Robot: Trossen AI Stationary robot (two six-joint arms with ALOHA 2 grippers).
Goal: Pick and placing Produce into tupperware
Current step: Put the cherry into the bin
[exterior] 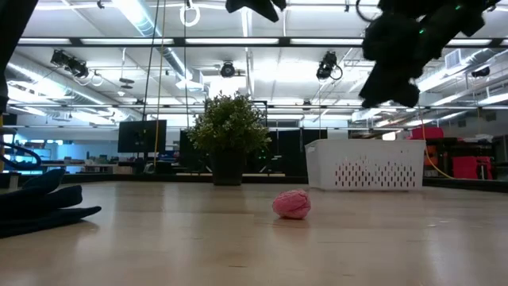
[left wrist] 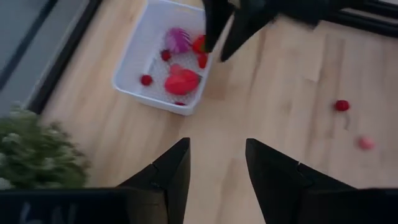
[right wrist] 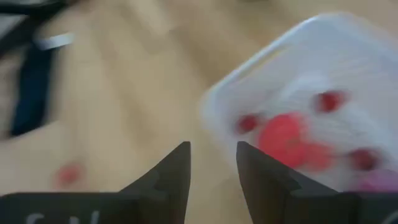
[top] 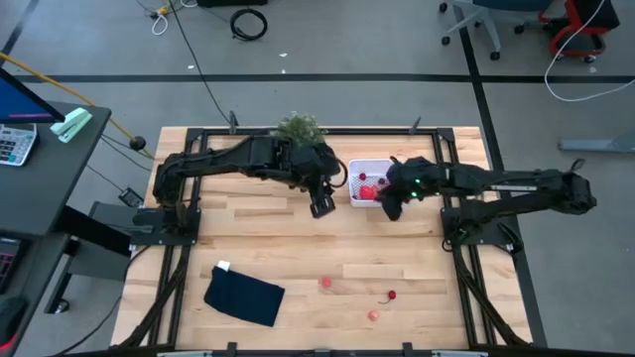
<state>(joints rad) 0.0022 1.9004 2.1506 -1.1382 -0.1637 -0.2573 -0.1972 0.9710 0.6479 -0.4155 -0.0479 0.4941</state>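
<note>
right gripper point(top: 393, 210) is hanging just off the near corner of the white tupperware point(top: 369, 165), fingers spread with nothing between them, so it looks freshly emptied and free to go hunting again. left gripper point(top: 321, 206) is hovering just beside the basket's other side, fingers parted and empty too, likely waiting its turn. inside the basket a big red strawberry piece point(left wrist: 181, 81), small red ones and the spiky purple piece point(left wrist: 178, 40) are sitting. three strays are lying well apart toward the near edge: pink fruit point(top: 325, 284), cherry point(top: 392, 296), another pink point(top: 373, 315). the blue cloth point(top: 244, 296) and potted plant point(top: 300, 128) are sitting clear.
</note>
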